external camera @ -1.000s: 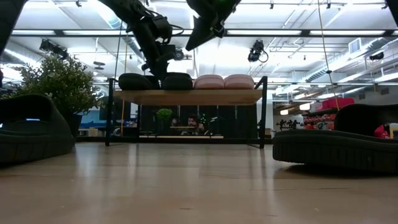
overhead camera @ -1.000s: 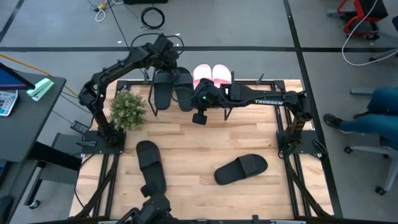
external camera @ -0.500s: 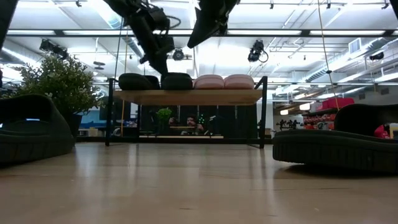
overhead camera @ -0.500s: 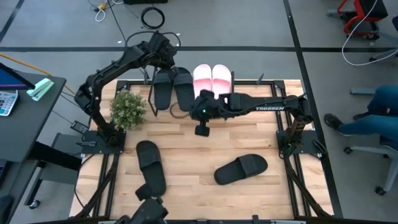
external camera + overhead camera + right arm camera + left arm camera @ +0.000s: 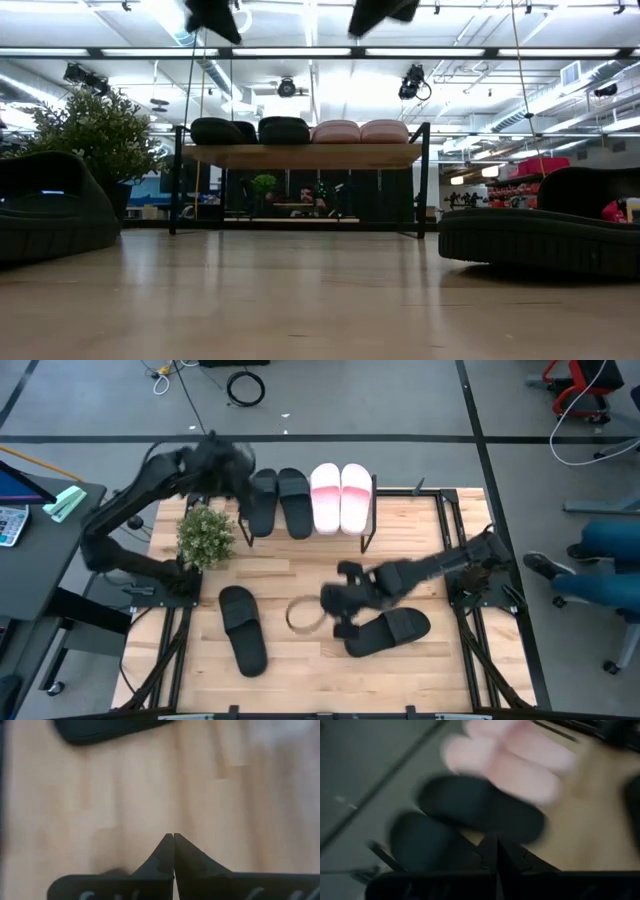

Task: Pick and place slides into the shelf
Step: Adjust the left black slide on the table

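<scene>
While both pincers [image 5: 173, 836] [image 5: 497, 836] closed, empty: four slides [image 5: 311, 500] on shelf [image 5: 369, 525], two black [image 5: 243, 629] on table [image 5: 300, 575].

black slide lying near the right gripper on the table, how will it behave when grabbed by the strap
The black slide looks like thick moulded foam, so probably light and fairly stiff. Its wide arched strap likely flexes somewhat. Lying flat on the table, it should slide rather than roll or tip.

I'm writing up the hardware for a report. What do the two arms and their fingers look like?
Both arms are dark, nearly black, built of slim jointed segments. The left arm and right arm rise from black bases at the table's side edges. Each ends in two flat, dark, wedge-shaped fingers: the left gripper and right gripper show them tapering to a point. Blur hides any lettering now.
</scene>
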{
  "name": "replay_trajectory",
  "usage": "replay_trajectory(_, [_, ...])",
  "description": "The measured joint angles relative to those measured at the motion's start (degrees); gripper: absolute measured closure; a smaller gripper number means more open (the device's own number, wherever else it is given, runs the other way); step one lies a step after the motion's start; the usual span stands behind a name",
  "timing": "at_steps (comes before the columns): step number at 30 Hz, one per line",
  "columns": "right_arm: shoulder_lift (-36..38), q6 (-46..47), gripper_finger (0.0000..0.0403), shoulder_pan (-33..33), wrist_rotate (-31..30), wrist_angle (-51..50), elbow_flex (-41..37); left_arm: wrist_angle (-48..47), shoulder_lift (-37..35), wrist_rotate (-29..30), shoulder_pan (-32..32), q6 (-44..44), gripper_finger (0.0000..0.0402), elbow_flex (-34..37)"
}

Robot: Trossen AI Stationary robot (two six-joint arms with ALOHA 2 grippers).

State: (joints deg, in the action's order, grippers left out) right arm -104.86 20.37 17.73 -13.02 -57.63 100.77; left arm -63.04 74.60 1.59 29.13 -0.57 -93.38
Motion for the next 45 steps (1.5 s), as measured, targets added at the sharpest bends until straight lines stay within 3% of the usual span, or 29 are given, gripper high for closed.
replay_trajectory(6, [0.02, 12.93, 0.0401, 10.83, -1.22, 0.12, 0.00, -12.65, -4.50, -1.97, -18.24, -13.35, 0.0390, -0.04])
replay_trajectory(14, [-0.22, 31.47, 0.0397, 21.75, -12.41, 0.12, -3.15, -14.35, -2.56, -1.43, -41.19, -26.87, 0.0388, -0.02])
replay_trajectory(20, [-0.46, 38.42, 0.0396, 23.87, -13.21, -0.02, -13.27, -14.62, 5.11, 7.99, -53.13, -33.88, 0.0386, -0.02])
replay_trajectory(29, [-0.48, 37.93, 0.0390, 24.44, -12.94, -0.06, -18.55, -21.50, 23.52, 8.58, -63.20, -40.83, 0.0315, 0.03])
replay_trajectory(34, [-0.35, 36.50, 0.0393, 24.42, -12.96, 0.03, -18.47, -26.93, 33.59, 15.14, -66.23, -47.61, 0.0283, 0.07])
replay_trajectory(40, [-0.35, 36.48, 0.0391, 24.60, -12.94, 0.02, -18.47, -26.89, 42.65, 15.63, -67.81, -52.01, 0.0258, 0.17])
replay_trajectory(45, [-0.31, 36.47, 0.0392, 24.88, -12.84, 0.12, -18.47, -27.02, 46.24, 17.09, -68.22, -53.82, 0.0250, 0.11])
